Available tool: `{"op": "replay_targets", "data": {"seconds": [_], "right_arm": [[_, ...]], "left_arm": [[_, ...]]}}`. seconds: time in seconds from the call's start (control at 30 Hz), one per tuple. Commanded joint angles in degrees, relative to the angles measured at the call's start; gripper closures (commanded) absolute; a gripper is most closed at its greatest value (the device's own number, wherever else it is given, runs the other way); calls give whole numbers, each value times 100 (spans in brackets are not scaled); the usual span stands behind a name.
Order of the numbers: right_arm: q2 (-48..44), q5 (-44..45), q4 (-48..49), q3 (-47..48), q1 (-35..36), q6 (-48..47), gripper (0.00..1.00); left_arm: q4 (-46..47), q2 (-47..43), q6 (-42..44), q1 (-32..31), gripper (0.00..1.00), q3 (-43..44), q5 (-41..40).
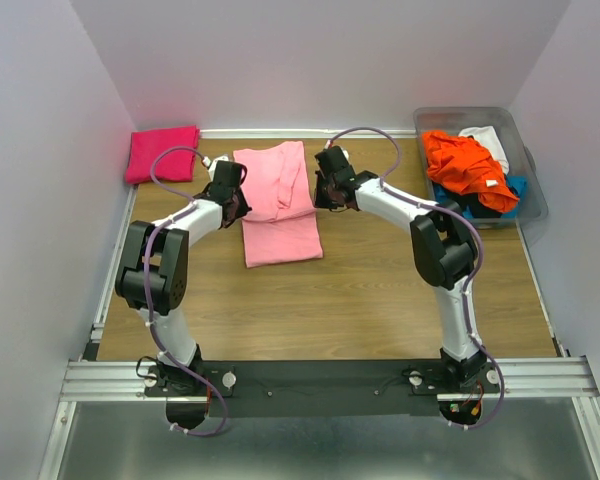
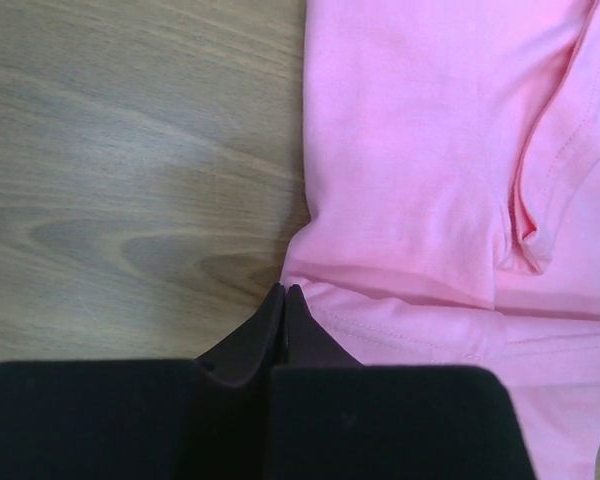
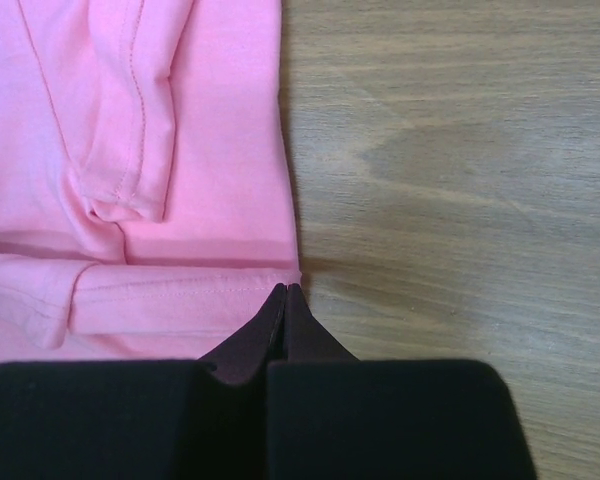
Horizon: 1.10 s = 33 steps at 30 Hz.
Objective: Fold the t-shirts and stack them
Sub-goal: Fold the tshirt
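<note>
A light pink t-shirt lies flat on the wooden table, partly folded, with its lower part doubled over the upper. My left gripper is shut with its tips at the shirt's left edge, by a folded corner; no cloth shows between the fingers. My right gripper is shut too, tips at the right edge of the shirt where a hem ends. A hot-pink t-shirt lies folded at the back left.
A clear plastic bin at the back right holds an orange t-shirt, with a white one, a blue one and a black one under it. White walls close in the table on three sides.
</note>
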Motion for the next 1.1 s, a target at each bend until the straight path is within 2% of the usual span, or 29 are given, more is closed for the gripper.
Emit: {"op": "replay_targets", "data": {"seconds": [0.0,0.2,0.33,0.37,0.43,0.57,0.6,0.7,0.87,0.97,1.0,1.07], "right_arm": [[192,279,98,118,-47,-77,99],[403,314,107,180,-47,-139,99],[456,323,107,276,-38,-271,98],[456,323,107,320,-47,-306,94],[447,332,107,355,-47,-393,90],[272,183,107,400,-47,-569,74],[219,87,107,408,-38,-648,72],[-10,7,115,347,49,-710,69],[-308,-107,159,119,243,-745,69],[-458,-300,378,-136,401,-754,79],[-493,-449,449,-215,462,-728,82],[-485,-590,554,-373,524,-693,87]], "left_arm": [[205,139,96,-4,100,213,-110],[241,315,87,-4,99,196,-110],[241,297,52,-4,91,152,-180],[249,271,52,-4,88,143,-224],[249,245,43,-4,81,143,-233],[284,43,69,-4,62,90,-198],[302,-10,78,-4,50,81,-172],[267,-273,87,-4,39,38,-128],[162,-1045,-168,-21,38,-296,-215],[170,-1485,-230,-223,49,-612,-215],[170,-1556,-247,-363,58,-700,-233],[267,-1662,-300,-513,67,-999,-172]]}}
